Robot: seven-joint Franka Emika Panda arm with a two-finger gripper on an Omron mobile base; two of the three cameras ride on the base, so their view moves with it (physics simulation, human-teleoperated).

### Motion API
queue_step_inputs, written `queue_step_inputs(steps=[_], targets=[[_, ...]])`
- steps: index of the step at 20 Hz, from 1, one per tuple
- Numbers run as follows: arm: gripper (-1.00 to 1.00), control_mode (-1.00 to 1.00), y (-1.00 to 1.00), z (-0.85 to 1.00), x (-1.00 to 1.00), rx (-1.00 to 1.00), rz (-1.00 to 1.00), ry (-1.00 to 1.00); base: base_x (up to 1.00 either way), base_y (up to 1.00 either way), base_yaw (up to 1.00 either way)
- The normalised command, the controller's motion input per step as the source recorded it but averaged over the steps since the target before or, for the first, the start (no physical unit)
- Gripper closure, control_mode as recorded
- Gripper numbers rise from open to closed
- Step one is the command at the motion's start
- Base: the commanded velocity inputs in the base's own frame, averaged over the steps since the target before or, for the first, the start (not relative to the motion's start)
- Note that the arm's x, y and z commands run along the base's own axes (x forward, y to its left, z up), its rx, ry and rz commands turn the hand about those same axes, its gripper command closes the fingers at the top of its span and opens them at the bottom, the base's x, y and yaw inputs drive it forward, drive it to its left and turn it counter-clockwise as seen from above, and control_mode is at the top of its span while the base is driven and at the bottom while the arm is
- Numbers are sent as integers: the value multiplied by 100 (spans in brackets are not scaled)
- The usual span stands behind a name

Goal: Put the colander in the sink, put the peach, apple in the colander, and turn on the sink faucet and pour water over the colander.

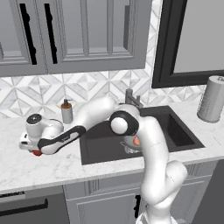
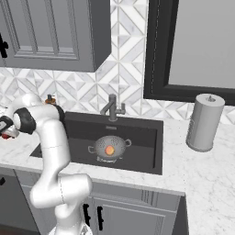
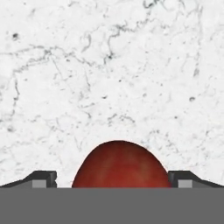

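Note:
The dark red apple (image 3: 120, 164) rests on the white marble counter (image 3: 109, 74) left of the sink. My gripper (image 3: 114, 180) is lowered over it and open. One fingertip (image 3: 43, 178) stands on each side of the fruit, with a small gap to it. From the left base view the apple (image 1: 37, 152) peeks out under the gripper (image 1: 33, 148). The silver colander (image 2: 109, 148) sits in the dark sink (image 2: 142, 137) with the peach (image 2: 109, 150) inside it. The faucet (image 2: 112, 108) stands behind the basin, and no water runs.
A grey soap pump bottle (image 1: 66, 111) stands on the counter just behind my forearm. A grey paper towel roll (image 2: 205, 121) stands right of the sink. Dark cabinets (image 1: 87, 35) hang above the counter, and a black-framed window (image 2: 193, 46) is behind the sink.

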Motion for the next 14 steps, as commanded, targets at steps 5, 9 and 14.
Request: queue_step_inputs(steps=[5, 9, 14], targets=[[-100, -100, 0, -51, 0, -4, 0, 0, 0, 0, 0], [100, -100, -4, -36, -1, 0, 0, -5, 0, 0, 0], [100, -100, -80, 6, -41, 16, -7, -39, 0, 0, 0]])
